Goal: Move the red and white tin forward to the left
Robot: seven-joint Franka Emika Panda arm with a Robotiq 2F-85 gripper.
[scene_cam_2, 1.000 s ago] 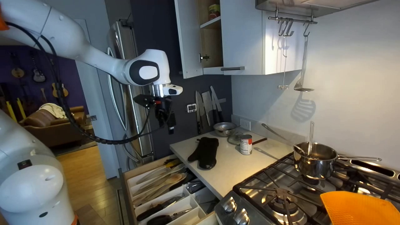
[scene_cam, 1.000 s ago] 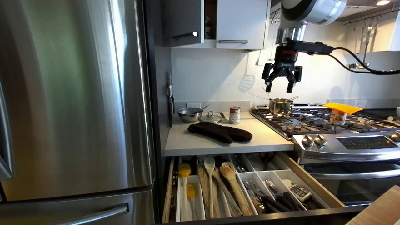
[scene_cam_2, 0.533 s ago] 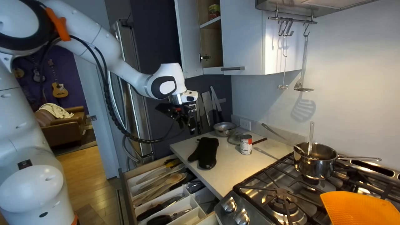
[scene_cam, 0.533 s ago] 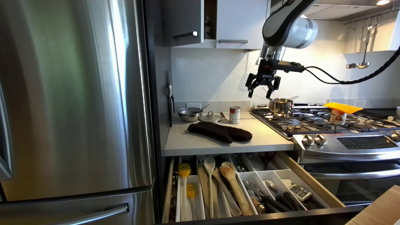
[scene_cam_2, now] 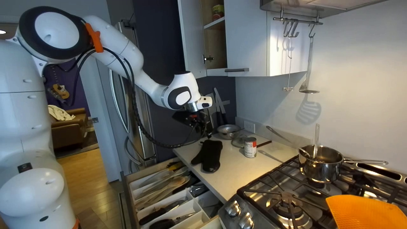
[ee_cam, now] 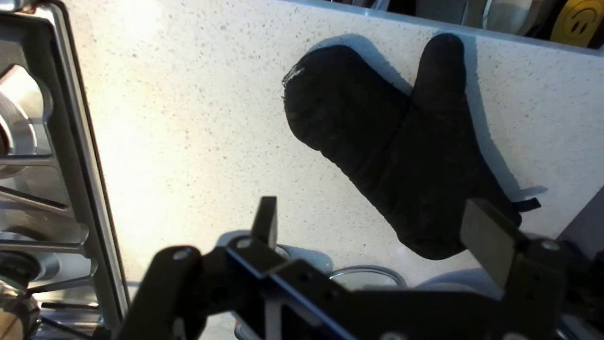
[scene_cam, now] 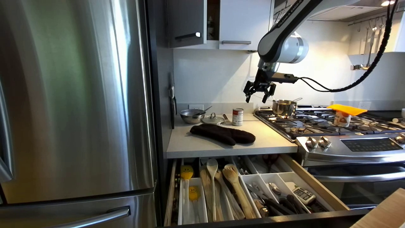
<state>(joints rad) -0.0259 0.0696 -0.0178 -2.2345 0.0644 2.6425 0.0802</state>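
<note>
**Red and white tin [scene_cam: 237, 117] standing ungrasped, the whole move left to be made**

In an exterior view, the tin is seen upright on the counter [scene_cam: 272, 141], behind the dark oven mitt [scene_cam: 221, 131] and to the right of the glass lid [scene_cam: 213, 120], apart from both. Above and to the right of it, the gripper [scene_cam: 256, 99] is held in the air, spread apart, with nothing pinched and no contact made.

In an exterior view, the gas cooktop [scene_cam_2: 270, 190] is shown with a steel saucepan [scene_cam_2: 320, 166] on it, and the tin is found near the lid. Being dark on dark there, the gripper's spread cannot be judged; it appears above the mitt, apart from the tin.

In the wrist view, the gripper is seen spread wide, with the mitt and bare counter visible through the gap. The tin cannot be made out with certainty.

The step in hand is judged to be the approach; no part of the shift is done. Lowering, grasping, carrying forward to the left and setting down are all left.
</note>
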